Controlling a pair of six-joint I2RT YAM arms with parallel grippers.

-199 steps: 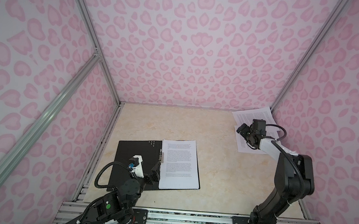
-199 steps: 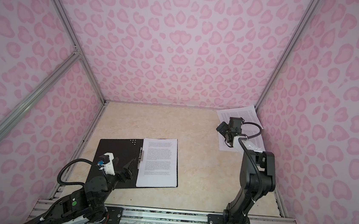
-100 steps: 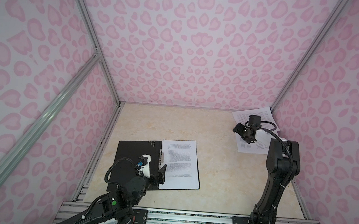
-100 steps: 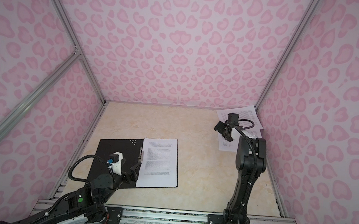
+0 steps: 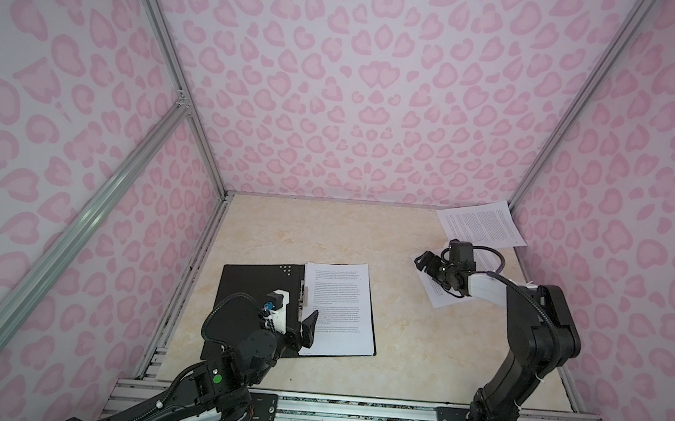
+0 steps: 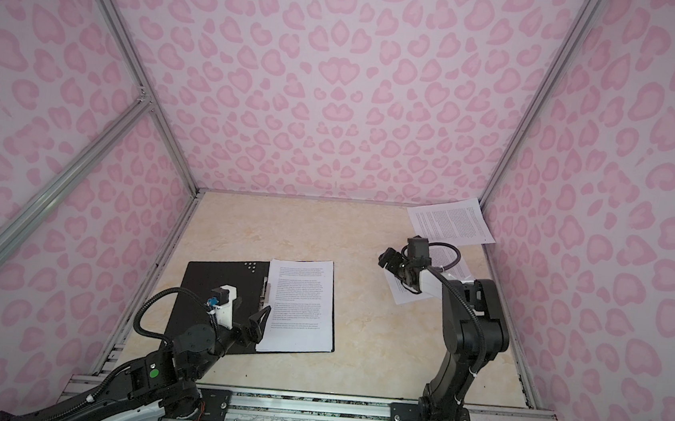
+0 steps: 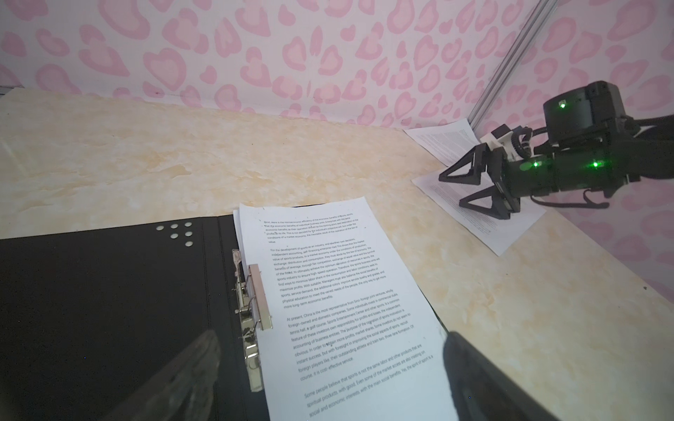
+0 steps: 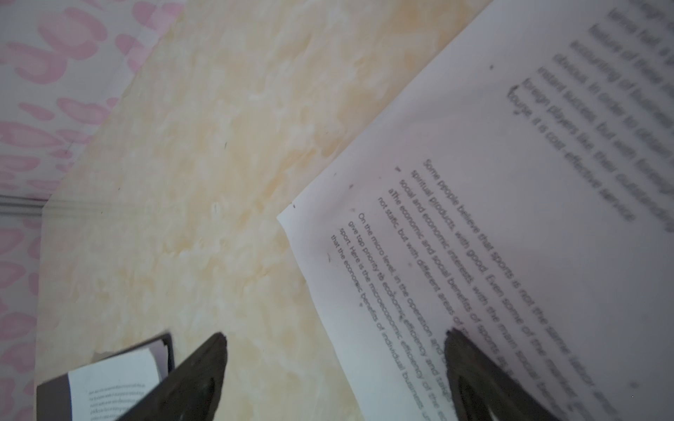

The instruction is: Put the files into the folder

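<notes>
open folder (image 5: 252, 279) lies near-left on the table (image 5: 325, 235), files (image 5: 338, 303) stacked on its right half. left gripper (image 7: 330, 337), jaws wide and empty, hovers over them. right gripper (image 8: 334, 335), also wide and empty, straddles a loose sheet's (image 7: 485, 227) edge; corner sheet (image 5: 482, 224) lies far right.

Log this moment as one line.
folder open, sheets inside | left gripper open above folder | right gripper open at loose sheet edge | corner sheet apart
</notes>
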